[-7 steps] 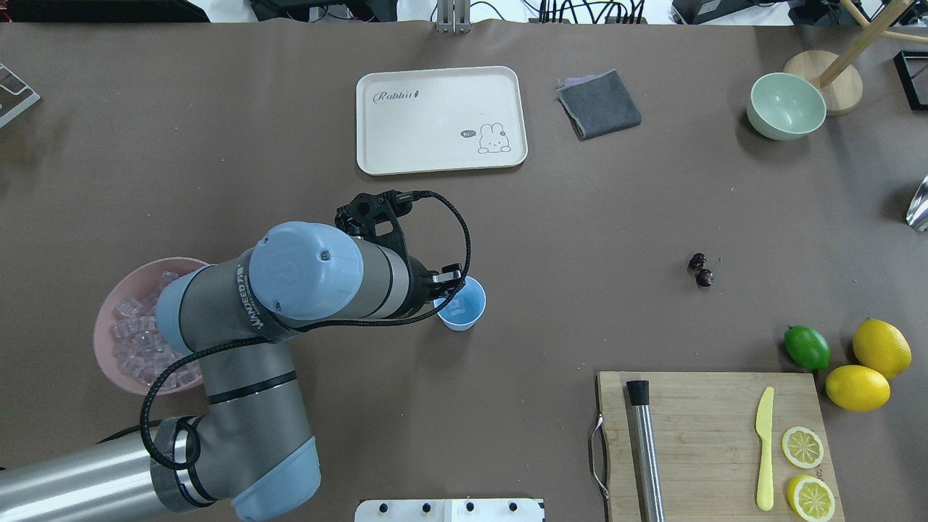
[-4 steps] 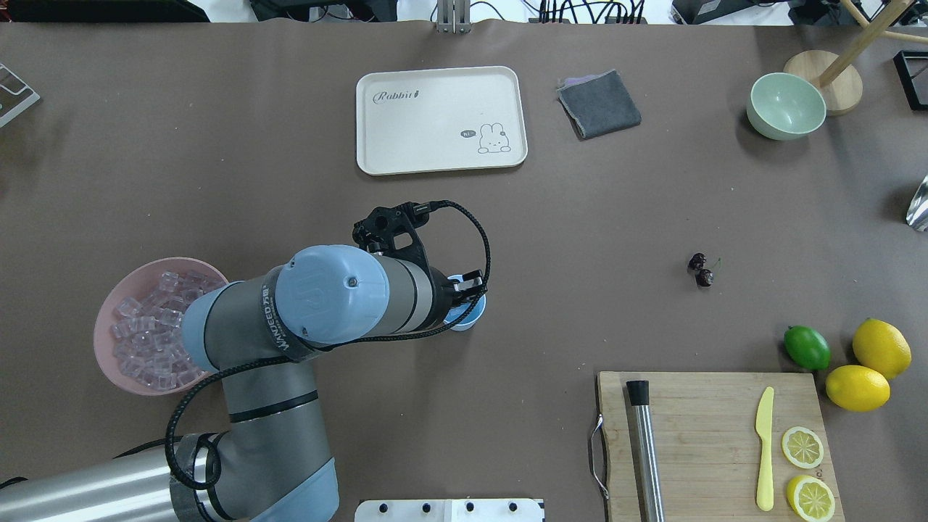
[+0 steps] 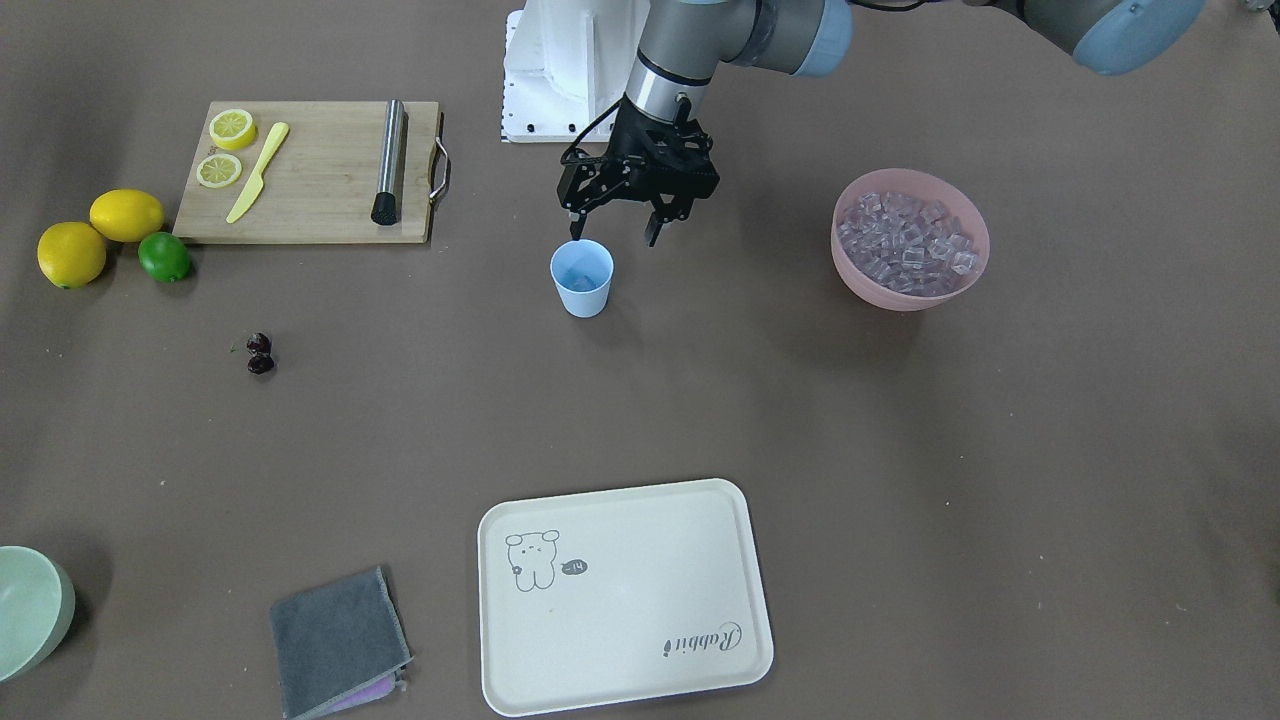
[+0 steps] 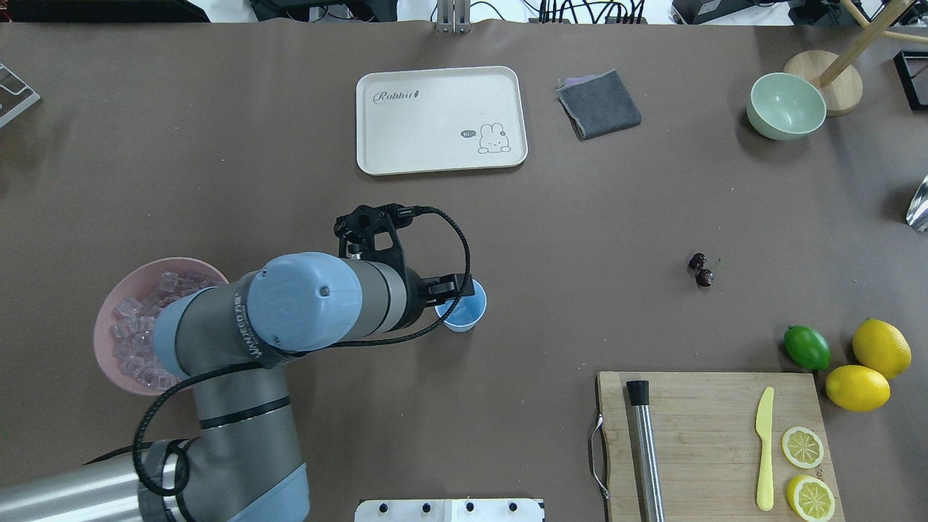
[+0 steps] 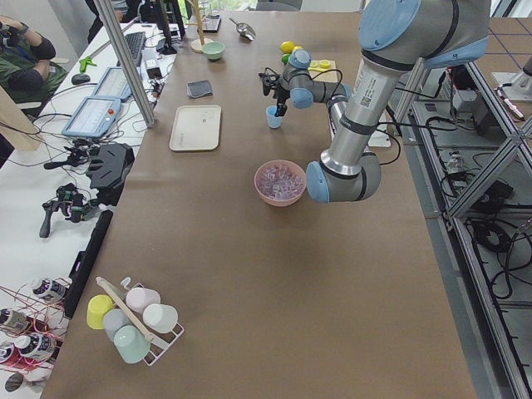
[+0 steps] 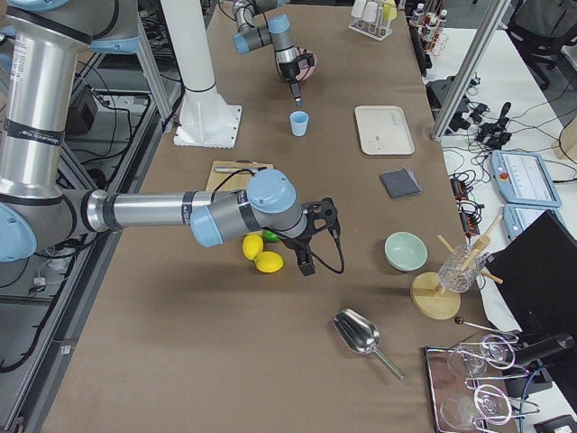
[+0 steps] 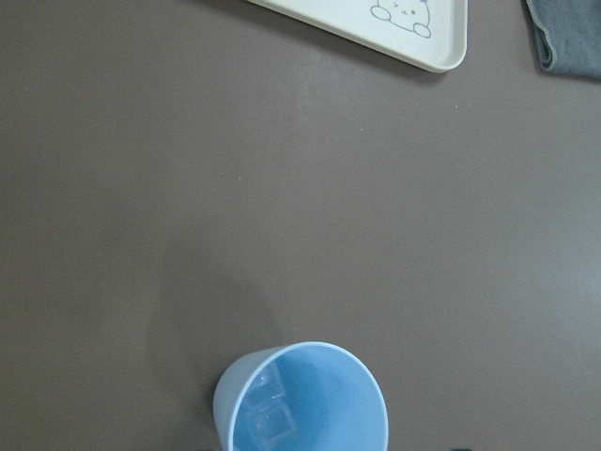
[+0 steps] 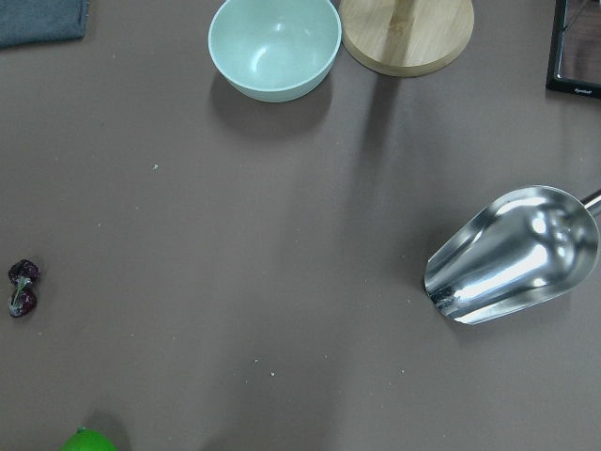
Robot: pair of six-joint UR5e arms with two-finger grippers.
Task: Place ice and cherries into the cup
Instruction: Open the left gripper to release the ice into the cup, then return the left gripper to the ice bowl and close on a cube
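while ice (image 7: 266, 418) lies in the cup (image 3: 581, 288), the left gripper (image 3: 613, 238) hangs by its rim, jaws wide apart.

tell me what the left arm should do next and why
Probably swing the left gripper over to the pink bowl for another cube: its jaws stand open and empty by the cup, which holds only about two ice cubes.

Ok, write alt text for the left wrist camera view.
A light blue cup, seen from above at the bottom edge, holds ice cubes. Brown table fills the rest, with the corner of a cream tray and a grey cloth at the top.
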